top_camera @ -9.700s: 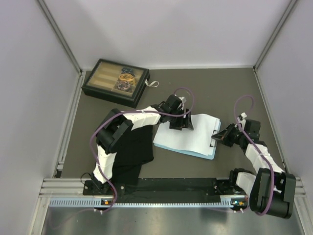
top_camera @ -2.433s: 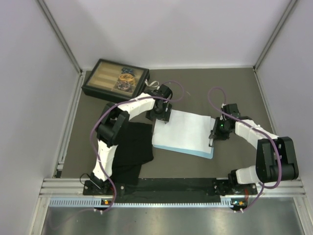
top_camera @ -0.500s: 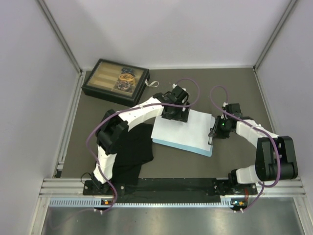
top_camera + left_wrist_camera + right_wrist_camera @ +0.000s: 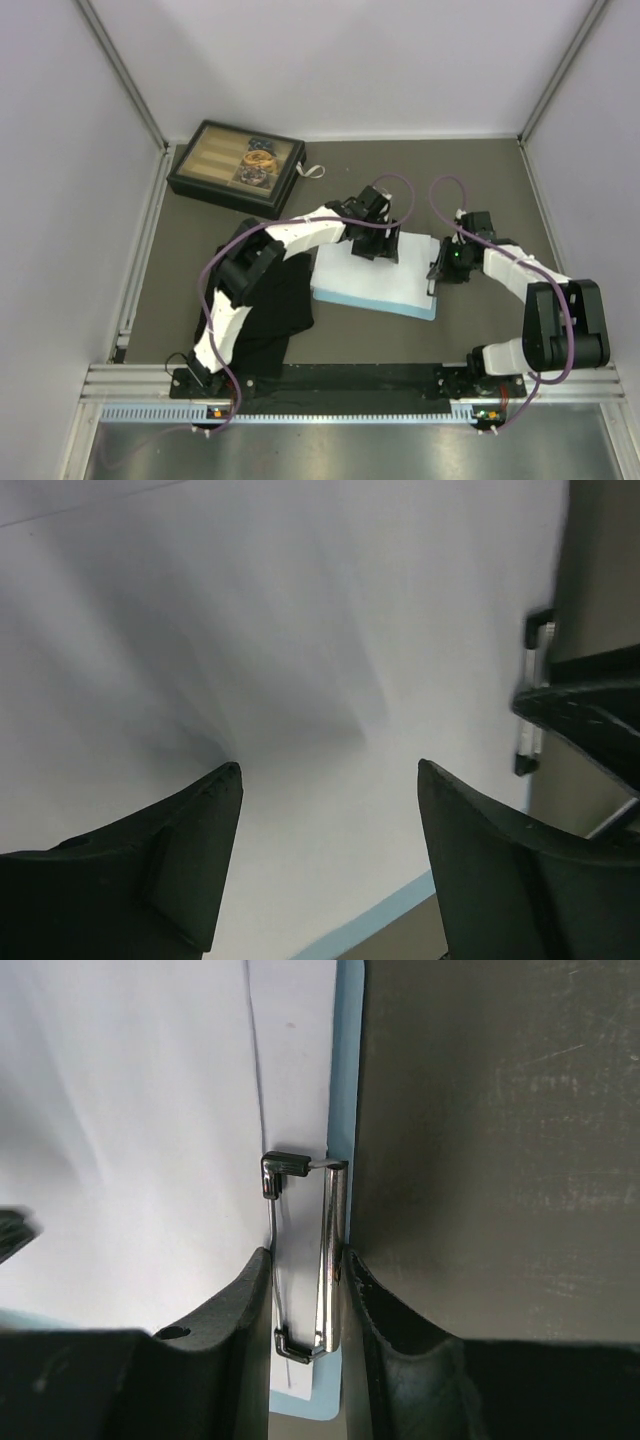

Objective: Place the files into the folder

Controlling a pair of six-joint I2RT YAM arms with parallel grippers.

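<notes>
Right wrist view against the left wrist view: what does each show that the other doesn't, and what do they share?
Only the right wrist view clearly shows the right gripper shut on the silver clip, with the paper edge reaching under it. Only the left wrist view shows the left gripper open, fingers apart over the sheet, holding nothing. Both show white paper lying on the blue clipboard, the clip, and bare table beside it.

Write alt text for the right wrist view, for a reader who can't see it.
The right gripper is closed on the silver clip at the edge of a light-blue clipboard. To its left, white paper lies on the board, its edge reaching the clip; the grey-brown table fills the right side.
</notes>
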